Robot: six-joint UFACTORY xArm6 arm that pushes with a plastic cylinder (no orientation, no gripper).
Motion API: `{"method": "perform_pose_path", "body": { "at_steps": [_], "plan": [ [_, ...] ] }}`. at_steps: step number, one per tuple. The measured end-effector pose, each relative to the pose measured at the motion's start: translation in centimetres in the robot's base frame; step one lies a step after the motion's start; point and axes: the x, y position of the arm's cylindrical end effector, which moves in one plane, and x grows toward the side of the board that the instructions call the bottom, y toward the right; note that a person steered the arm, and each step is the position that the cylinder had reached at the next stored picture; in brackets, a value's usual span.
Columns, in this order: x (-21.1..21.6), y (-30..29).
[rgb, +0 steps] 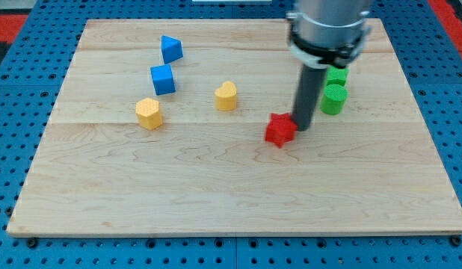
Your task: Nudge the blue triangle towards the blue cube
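Observation:
The blue triangle [171,48] lies near the view's top left on the wooden board. The blue cube [163,79] sits just below it, a small gap between them. My tip [300,128] is far to the view's right of both, at the right edge of a red star-shaped block [279,130], touching or nearly touching it. The dark rod rises from the tip to the grey arm at the view's top.
A yellow hexagon block [149,113] lies below the blue cube. A yellow heart block [226,96] lies mid-board. A green cylinder [333,99] and another green block [336,75] stand right of the rod. The wooden board [231,194] lies on a blue pegboard.

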Motion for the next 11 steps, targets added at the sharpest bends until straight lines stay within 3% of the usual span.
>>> {"method": "perform_pose_path", "body": {
  "at_steps": [2, 4, 5, 6, 7, 8, 9, 10, 11],
  "plan": [
    [-0.9, 12.9],
    [-8.7, 16.2],
    [-9.6, 13.4],
    [-9.5, 6.7],
    [-10.3, 5.2],
    [-14.7, 11.5],
    [-18.2, 11.6],
    [-18.6, 3.1],
    [-18.6, 1.0]
  ]
}}
